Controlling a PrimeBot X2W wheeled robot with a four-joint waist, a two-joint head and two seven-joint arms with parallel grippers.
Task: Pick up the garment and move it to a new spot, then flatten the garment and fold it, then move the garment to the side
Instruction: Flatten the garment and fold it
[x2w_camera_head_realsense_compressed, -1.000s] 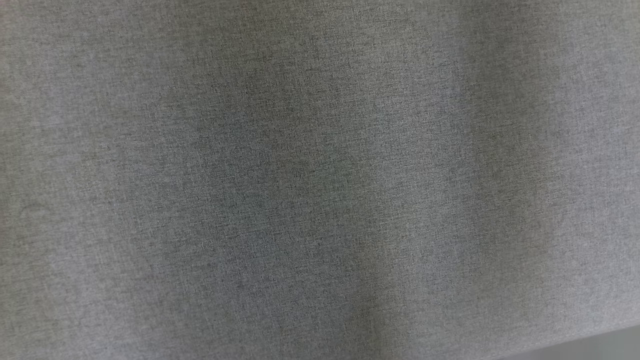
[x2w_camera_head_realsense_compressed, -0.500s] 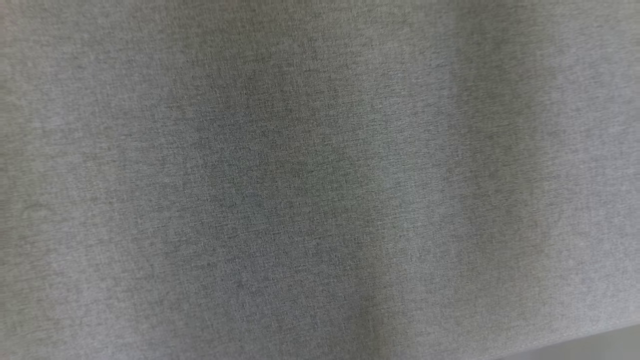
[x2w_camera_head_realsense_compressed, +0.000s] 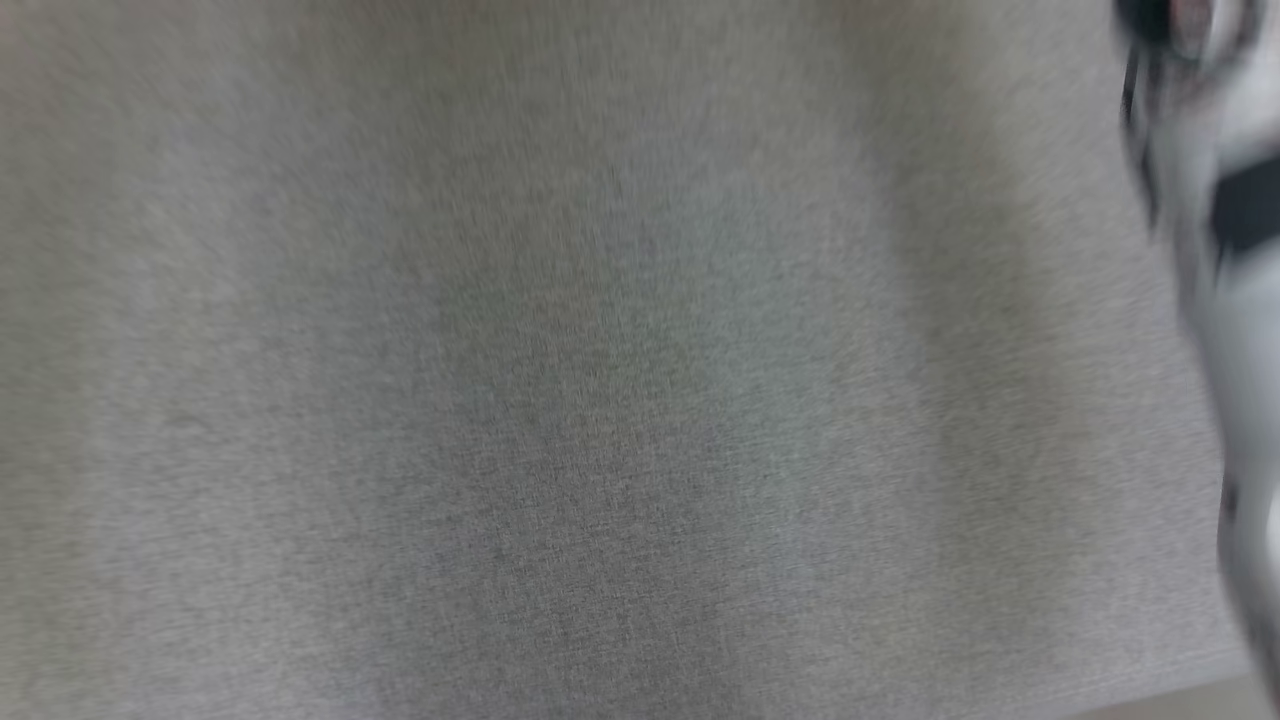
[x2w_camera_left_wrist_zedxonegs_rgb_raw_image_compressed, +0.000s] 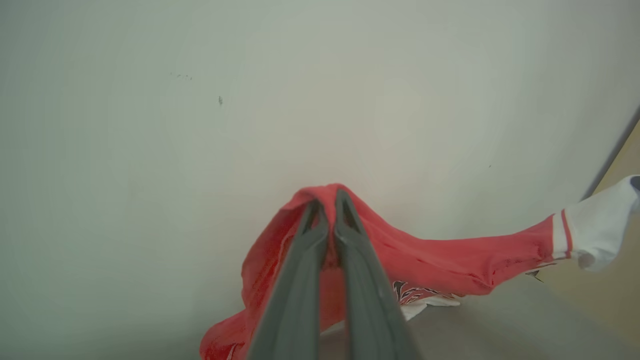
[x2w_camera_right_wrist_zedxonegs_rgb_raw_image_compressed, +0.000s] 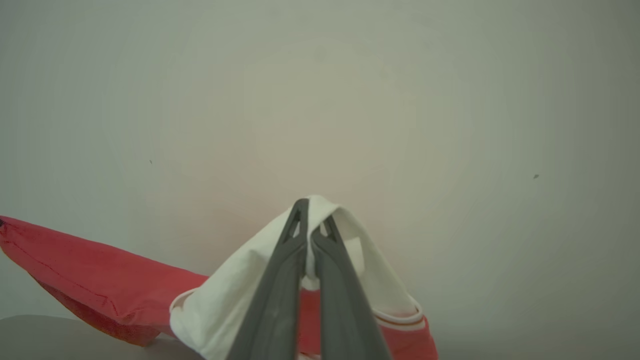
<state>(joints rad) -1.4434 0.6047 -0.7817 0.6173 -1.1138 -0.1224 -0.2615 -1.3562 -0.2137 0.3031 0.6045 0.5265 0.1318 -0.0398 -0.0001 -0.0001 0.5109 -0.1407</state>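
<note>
The garment (x2w_camera_left_wrist_zedxonegs_rgb_raw_image_compressed: 440, 260) is red with a white sleeve end (x2w_camera_left_wrist_zedxonegs_rgb_raw_image_compressed: 600, 220) and a dark print near its lower edge. In the left wrist view my left gripper (x2w_camera_left_wrist_zedxonegs_rgb_raw_image_compressed: 326, 197) is shut on a pinched peak of the red cloth, which hangs down and stretches off to the right. In the right wrist view my right gripper (x2w_camera_right_wrist_zedxonegs_rgb_raw_image_compressed: 312, 210) is shut on the white sleeve cloth (x2w_camera_right_wrist_zedxonegs_rgb_raw_image_compressed: 235, 290), and the red part (x2w_camera_right_wrist_zedxonegs_rgb_raw_image_compressed: 75, 270) trails away to the left. A blurred pale forearm (x2w_camera_head_realsense_compressed: 1220, 300) runs down the right edge of the head view.
A grey woven tabletop (x2w_camera_head_realsense_compressed: 600, 400) spreads across the head view, with its front edge at the lower right corner. Behind the garment in the left wrist view a pale surface ends at a dark edge (x2w_camera_left_wrist_zedxonegs_rgb_raw_image_compressed: 612, 152), with tan floor beyond.
The head view has shifted and blurred, so the camera is moving. A pale forearm now shows at its right edge, where there was only grey cloth before.
</note>
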